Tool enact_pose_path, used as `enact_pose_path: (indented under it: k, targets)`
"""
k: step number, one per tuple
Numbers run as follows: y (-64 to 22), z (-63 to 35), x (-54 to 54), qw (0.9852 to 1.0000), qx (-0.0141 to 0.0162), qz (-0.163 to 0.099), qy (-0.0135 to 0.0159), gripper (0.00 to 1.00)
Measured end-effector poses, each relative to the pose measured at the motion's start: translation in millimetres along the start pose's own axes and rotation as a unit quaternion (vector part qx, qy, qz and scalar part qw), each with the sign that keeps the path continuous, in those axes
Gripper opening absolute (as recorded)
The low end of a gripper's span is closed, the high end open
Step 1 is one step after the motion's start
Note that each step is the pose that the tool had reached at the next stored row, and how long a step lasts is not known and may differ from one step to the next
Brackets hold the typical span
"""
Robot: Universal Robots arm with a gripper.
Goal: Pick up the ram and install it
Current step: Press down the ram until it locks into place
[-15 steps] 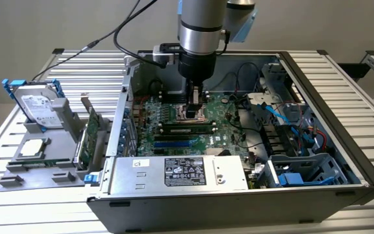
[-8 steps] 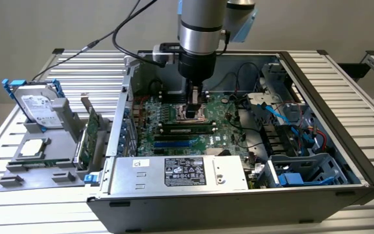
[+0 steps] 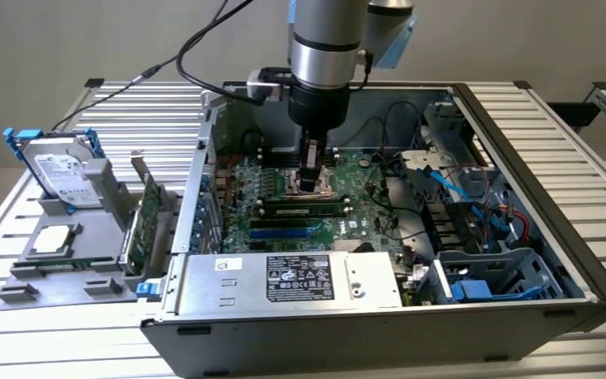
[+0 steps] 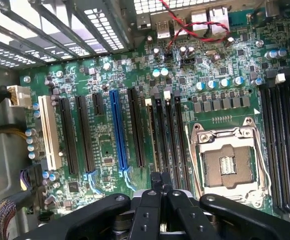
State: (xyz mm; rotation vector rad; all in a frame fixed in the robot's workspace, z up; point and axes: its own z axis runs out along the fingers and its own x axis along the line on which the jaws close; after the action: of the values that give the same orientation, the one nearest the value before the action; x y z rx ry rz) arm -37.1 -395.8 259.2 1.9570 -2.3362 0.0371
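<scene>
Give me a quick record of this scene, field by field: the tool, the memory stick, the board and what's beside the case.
tool: shut, low over the large green motherboard inside the open grey computer case
ram: a long thin green stick seated in a slot
nearest to tool: black memory slots beside the silver processor socket
beside case: grey hard drive on a grey stand

Beside the grey sheet-metal computer case (image 3: 387,332) lies a shiny metal hard drive (image 3: 63,170); inside it, the glossy green motherboard (image 4: 109,150) carries matt black plastic slots.
</scene>
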Motion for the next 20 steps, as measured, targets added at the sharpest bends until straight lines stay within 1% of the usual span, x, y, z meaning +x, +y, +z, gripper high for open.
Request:
enact_pose_path:
  k: [2,5,7,10,12,15,18,20]
  targets:
    - [0.0,0.0,0.0,0.9999,-0.0013,0.015,-0.0006,0.11]
    - [0.0,0.0,0.0,0.9992,-0.0034,0.039,-0.0015,0.11]
    - [0.0,0.1,0.0,0.9985,-0.0048,0.055,-0.0022,0.11]
    - [0.0,0.9,0.0,0.9968,-0.007,0.08,-0.0031,0.11]
    - [-0.1,2.4,-0.2,0.9952,-0.0086,0.098,-0.004,0.11]
    - [-0.2,6.0,-0.5,0.9921,-0.011,0.125,-0.005,0.11]
    - [-0.3,9.0,-0.7,0.9884,-0.0133,0.151,-0.0062,0.11]
    - [-0.4,9.1,-0.8,0.9854,-0.0149,0.17,-0.0068,0.11]
